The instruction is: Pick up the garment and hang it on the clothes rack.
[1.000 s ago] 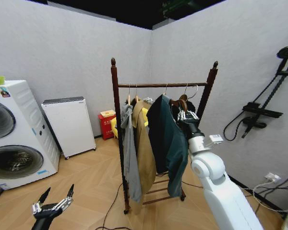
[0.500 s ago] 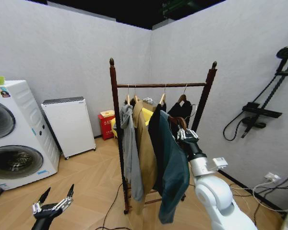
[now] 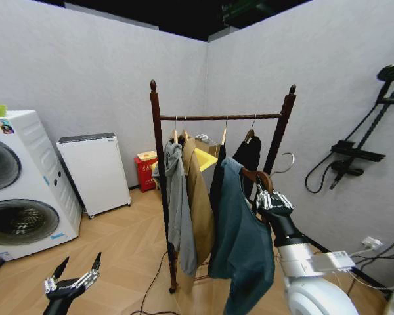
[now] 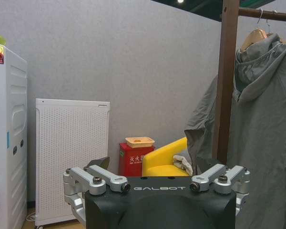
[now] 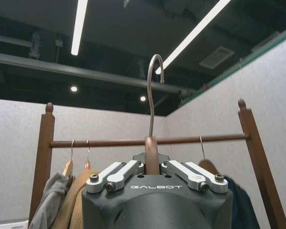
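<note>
The teal garment (image 3: 241,239) hangs from a brown wooden hanger (image 3: 261,176) with a metal hook (image 3: 286,159). My right gripper (image 3: 270,199) is shut on the hanger's neck and holds it in the air in front of the clothes rack (image 3: 220,117), off the top bar. In the right wrist view, the right gripper (image 5: 151,167) clamps the hanger neck, the hook (image 5: 154,81) stands upright, and the rack's bar (image 5: 109,142) lies beyond it. My left gripper (image 3: 72,282) hangs open low at the left; in the left wrist view, the left gripper (image 4: 157,183) holds nothing.
On the rack hang a grey hooded coat (image 3: 178,203), a tan coat (image 3: 200,197) and a dark garment (image 3: 249,156). A washing machine (image 3: 20,184), a white cabinet (image 3: 95,172) and a red box (image 3: 146,169) stand at the left wall. Cables lie on the floor (image 3: 151,298).
My right gripper has carried the hanger and garment down and away from the rack's top bar, toward me and to the right. The left arm has not moved.
</note>
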Controlling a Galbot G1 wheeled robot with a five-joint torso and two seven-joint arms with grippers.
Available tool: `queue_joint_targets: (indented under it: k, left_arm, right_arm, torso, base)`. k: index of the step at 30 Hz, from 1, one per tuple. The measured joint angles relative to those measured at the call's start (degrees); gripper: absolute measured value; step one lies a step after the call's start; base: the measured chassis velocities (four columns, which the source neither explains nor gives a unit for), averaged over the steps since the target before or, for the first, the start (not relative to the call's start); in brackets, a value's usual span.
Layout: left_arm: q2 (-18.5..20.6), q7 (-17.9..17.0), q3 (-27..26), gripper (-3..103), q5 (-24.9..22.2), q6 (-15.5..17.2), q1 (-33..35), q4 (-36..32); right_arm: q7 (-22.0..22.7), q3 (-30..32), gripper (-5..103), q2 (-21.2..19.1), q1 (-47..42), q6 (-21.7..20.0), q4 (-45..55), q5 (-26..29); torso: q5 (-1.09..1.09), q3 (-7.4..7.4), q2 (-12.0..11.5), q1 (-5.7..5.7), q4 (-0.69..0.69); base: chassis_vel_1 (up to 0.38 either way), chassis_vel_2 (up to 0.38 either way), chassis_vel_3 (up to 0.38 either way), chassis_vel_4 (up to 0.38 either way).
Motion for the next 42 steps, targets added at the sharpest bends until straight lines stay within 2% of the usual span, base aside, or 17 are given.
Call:
queue_joint_targets:
  k: [4, 7, 9, 10, 12, 13, 14, 16, 19, 25, 26, 31, 33, 36, 42]
  left_arm:
    - [0.0, 0.0, 0.0, 100, 0.0, 0.0, 0.0, 0.0]
    - [0.0, 0.0, 0.0, 100, 0.0, 0.0, 0.0, 0.0]
    - [0.0, 0.0, 0.0, 100, 0.0, 0.0, 0.0, 0.0]
    - [0.0, 0.0, 0.0, 100, 0.0, 0.0, 0.0, 0.0]
    - [0.0, 0.0, 0.0, 100, 0.0, 0.0, 0.0, 0.0]
    - [0.0, 0.0, 0.0, 100, 0.0, 0.0, 0.0, 0.0]
    - [0.0, 0.0, 0.0, 100, 0.0, 0.0, 0.0, 0.0]
    - [0.0, 0.0, 0.0, 100, 0.0, 0.0, 0.0, 0.0]
    - [0.0, 0.0, 0.0, 100, 0.0, 0.0, 0.0, 0.0]
    - [0.0, 0.0, 0.0, 100, 0.0, 0.0, 0.0, 0.0]
    - [0.0, 0.0, 0.0, 100, 0.0, 0.0, 0.0, 0.0]
    - [0.0, 0.0, 0.0, 100, 0.0, 0.0, 0.0, 0.0]
    - [0.0, 0.0, 0.0, 100, 0.0, 0.0, 0.0, 0.0]
    - [0.0, 0.0, 0.0, 100, 0.0, 0.0, 0.0, 0.0]
    - [0.0, 0.0, 0.0, 100, 0.0, 0.0, 0.0, 0.0]
  right_arm:
    - [-1.7, -0.6, 10, 0.1, 0.2, 1.8, 0.0, -0.2]
    - [-3.0, -0.8, 10, 0.6, -0.1, 2.5, 0.0, 2.1]
    - [-4.2, -0.6, 10, 0.7, -1.2, 1.6, -0.2, 7.6]
    - [-4.2, -0.6, 10, 0.7, -1.2, 1.6, -0.2, 7.6]
    - [-7.5, -0.7, 10, 0.2, -1.9, 1.5, -0.2, 10.6]
    - [-7.5, -0.7, 10, 0.2, -1.9, 1.5, -0.2, 10.6]
    - [-10.8, -1.3, 10, -0.1, -2.2, 2.2, -0.3, 12.7]
    - [-11.6, -1.5, 10, -0.2, -2.2, 2.4, -0.3, 13.3]
    - [-18.4, -3.8, 10, -0.7, -1.4, 3.1, -1.0, 17.2]
    - [-15.0, -6.0, 10, 0.6, 1.1, 1.9, -4.7, 15.2]
    - [-13.1, -6.6, 10, 1.3, 1.7, 2.0, -6.1, 13.6]
    - [-9.6, -7.8, 10, 2.7, 3.2, 3.3, -9.4, 10.5]
    - [-7.7, -7.9, 10, 3.3, 4.5, 5.4, -11.2, 7.2]
    - [-5.7, -7.7, 10, 3.7, 4.8, 6.1, -11.6, 4.9]
    - [-5.0, -5.1, 10, 3.8, 2.5, 8.0, -9.4, 3.5]
  torso:
    - [0.00, 0.00, 0.0, 0.00, 0.01]
    - [0.00, 0.00, 0.0, 0.00, 0.01]
    - [0.00, 0.00, 0.0, 0.00, 0.00]
    - [0.00, 0.00, 0.0, 0.00, 0.00]
    - [0.00, 0.00, 0.0, 0.00, 0.00]
    - [0.00, 0.00, 0.0, 0.00, 0.00]
    - [0.00, 0.00, 0.0, 0.00, 0.00]
    - [0.00, 0.00, 0.0, 0.00, 0.00]
    - [-0.01, 0.00, 0.0, 0.00, 0.00]
    - [0.00, 0.00, 0.0, 0.01, 0.01]
    - [0.00, 0.00, 0.0, 0.01, 0.01]
    - [0.00, 0.00, 0.0, 0.01, 0.00]
    - [0.00, 0.01, 0.0, 0.01, 0.01]
    - [0.00, 0.01, 0.0, 0.01, 0.01]
    - [0.00, 0.01, 0.0, 0.01, -0.01]
  base:
    - [0.000, 0.000, 0.000, 0.000]
    - [0.000, 0.000, 0.000, 0.000]
    - [0.000, 0.000, 0.000, 0.000]
    - [0.000, 0.000, 0.000, 0.000]
    - [0.000, 0.000, 0.000, 0.000]
    - [0.000, 0.000, 0.000, 0.000]
    - [0.000, 0.000, 0.000, 0.000]
    - [0.000, 0.000, 0.000, 0.000]
    - [0.000, 0.000, 0.000, 0.000]
    - [0.000, 0.000, 0.000, 0.000]
    - [0.000, 0.000, 0.000, 0.000]
    - [0.000, 0.000, 0.000, 0.000]
    - [0.000, 0.000, 0.000, 0.000]
    - [0.000, 0.000, 0.000, 0.000]
    - [0.000, 0.000, 0.000, 0.000]
